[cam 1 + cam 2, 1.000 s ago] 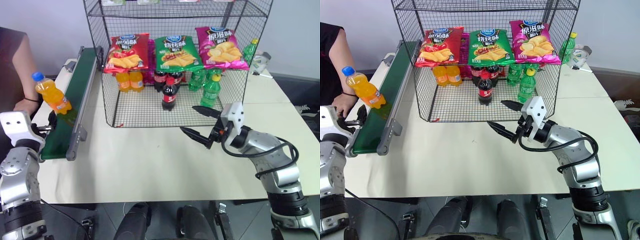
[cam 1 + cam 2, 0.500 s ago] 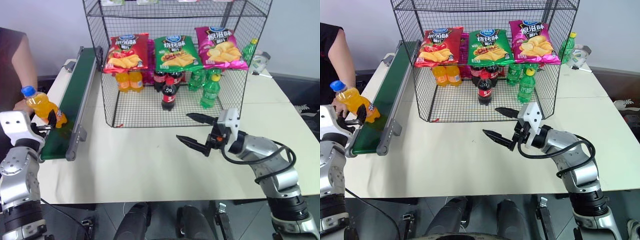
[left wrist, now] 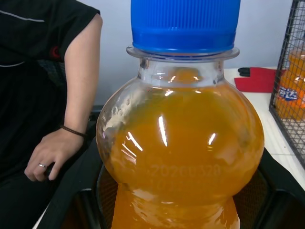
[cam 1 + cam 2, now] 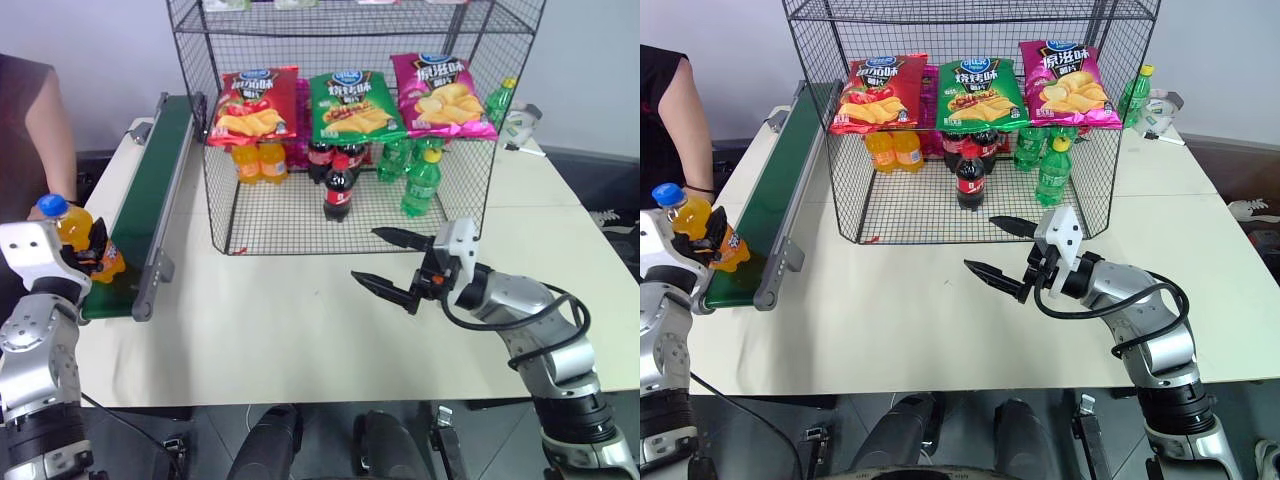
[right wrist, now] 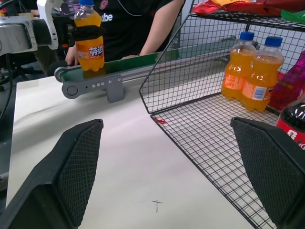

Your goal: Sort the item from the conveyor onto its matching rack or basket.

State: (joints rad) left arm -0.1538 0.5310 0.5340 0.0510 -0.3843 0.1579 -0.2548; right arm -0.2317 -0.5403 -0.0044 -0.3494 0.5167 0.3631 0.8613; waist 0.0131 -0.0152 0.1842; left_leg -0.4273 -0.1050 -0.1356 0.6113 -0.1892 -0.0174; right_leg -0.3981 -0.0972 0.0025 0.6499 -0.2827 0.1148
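Observation:
The item, a small orange soda bottle (image 4: 73, 238) with a blue cap, stands upright at the near end of the dark-green conveyor (image 4: 150, 185). My left gripper (image 4: 93, 246) is shut on the item around its body; in the left wrist view the bottle (image 3: 181, 143) sits close between my black fingers (image 3: 71, 210). The black wire rack (image 4: 300, 228) stands on the table just right of the belt. In front of the rack, low over the tabletop, my right gripper (image 4: 365, 255) hangs open and holds nothing. Its wide-apart fingers (image 5: 71, 167) point towards the belt.
The rack's middle tier holds three chip bags (image 4: 352, 105). Orange soda bottles (image 4: 258, 160), cola (image 4: 338, 188) and green bottles (image 4: 420, 182) stand on its bottom tier. A person's arm (image 4: 45, 120) reaches in beside the belt. A white object (image 4: 520, 122) lies back right.
The orange bottle came down to the belt's near end and now stands upright. My left gripper shut on it. The right arm barely shifted.

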